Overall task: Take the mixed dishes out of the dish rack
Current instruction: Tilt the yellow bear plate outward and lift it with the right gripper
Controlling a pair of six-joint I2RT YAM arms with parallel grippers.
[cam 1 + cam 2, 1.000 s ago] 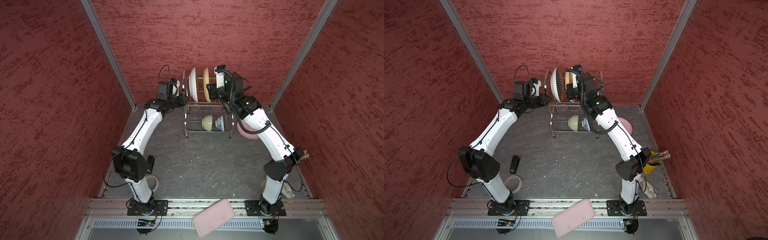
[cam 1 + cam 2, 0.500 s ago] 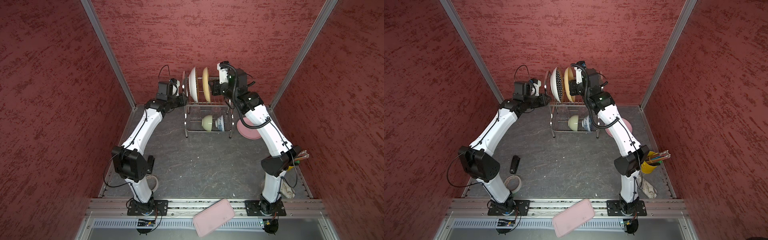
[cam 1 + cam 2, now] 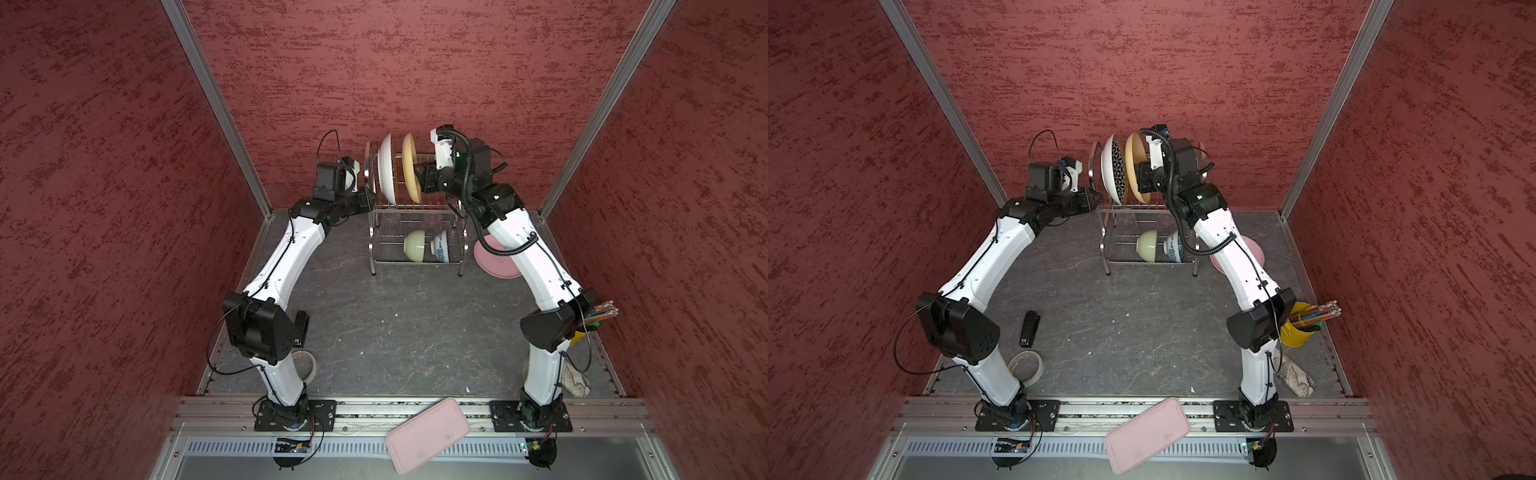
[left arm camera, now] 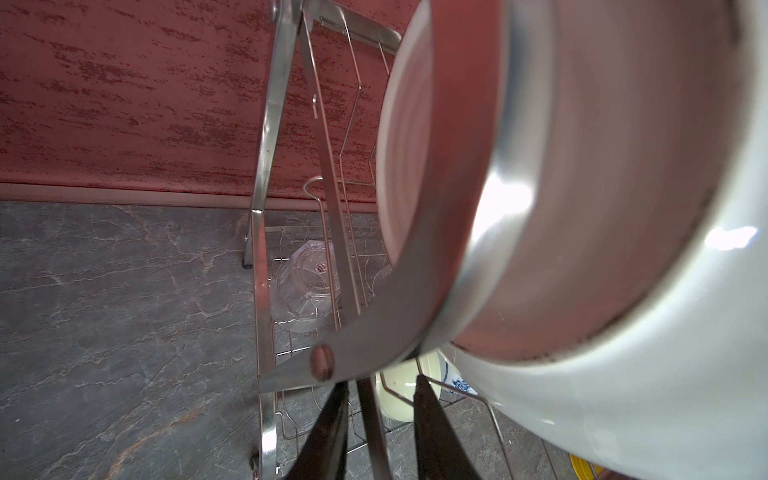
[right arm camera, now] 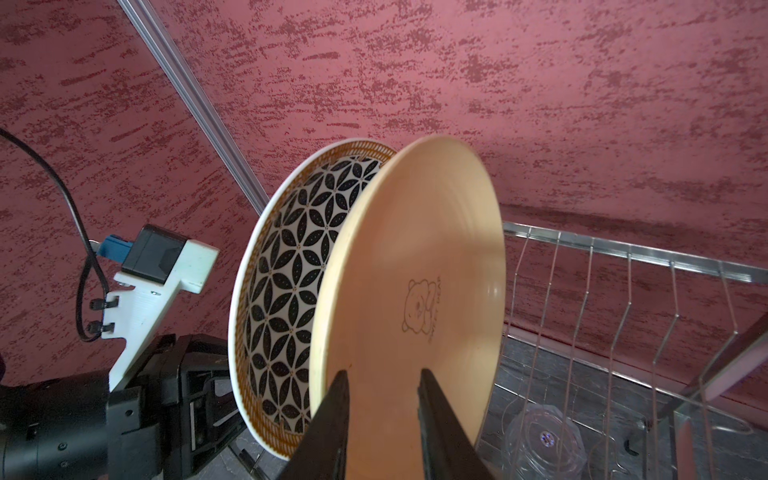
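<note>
The dish rack (image 3: 373, 245) stands at the back. On its top tier a black-and-white geometric plate (image 5: 286, 299) and a yellow-orange plate (image 5: 415, 257) stand on edge. Below lie a pale green bowl (image 3: 414, 246), a blue-floral bowl (image 3: 440, 247) and a clear cup (image 4: 309, 282). My left gripper (image 4: 380, 376) is part open round a steel upright of the rack's left side frame, tips hidden behind the curved band. My right gripper (image 5: 382, 372) stands open by a narrow gap, both fingers in front of the yellow-orange plate's face near its rim. A pink plate (image 3: 494, 266) lies on the table right of the rack.
A pink tray (image 3: 428, 434) overhangs the front rail. A yellow cup of sticks (image 3: 1300, 328) and a crumpled cloth (image 3: 1293, 376) sit behind the right arm's base. A tape roll (image 3: 1025, 365) and a small black object (image 3: 1030, 328) lie front left. Red walls close three sides.
My right arm has shifted slightly, its gripper still at the yellow-orange plate. The plate has tipped to the left; the left arm and the other dishes have stayed put.
</note>
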